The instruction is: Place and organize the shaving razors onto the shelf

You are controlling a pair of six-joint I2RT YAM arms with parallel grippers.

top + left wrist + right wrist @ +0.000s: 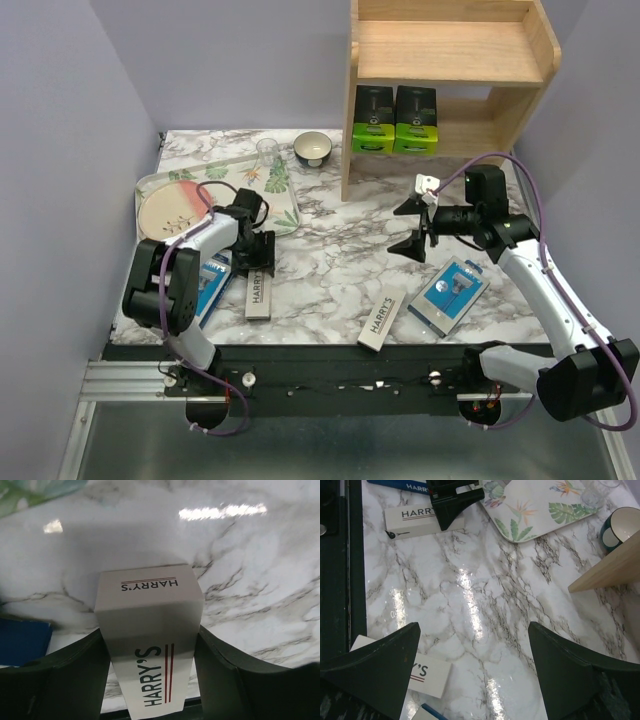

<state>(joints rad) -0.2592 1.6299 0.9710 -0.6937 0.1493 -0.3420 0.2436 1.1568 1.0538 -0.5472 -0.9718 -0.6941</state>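
Lavender walls close in a white marble-patterned counter (330,262) veined with grey. At its far right stands the large light-wood two-tier shelf (520,110). On the shelf's lower tier, two black boxes with lime-green ends (395,120) stand upright side by side, touching.

At the near left, the left fingers (235,675) press against both long sides of a slim white "HARRY'S" box (150,630). This box is tilted, its far end raised off the marble, just in front of a rectangular tray printed with tropical leaves (285,212). To the left of this box, a blue-and-white razor pack (212,285) lies partly under the left arm.

The right fingers (410,245) are spread wide with nothing between them. They hang above bare marble in front of the shelf's left side panel, pointing towards the left arm. Nearer the front edge, a second slim white "HARRY'S" box (381,319) lies flat at an angle. Another blue-and-white razor pack (449,295) lies just to its right.

The leaf-print tray carries a pink round plate (168,212) at its left end and a clear glass (268,155) near its far rim. A dark bowl with a white inside (313,149) sits on the counter between the tray and the shelf.
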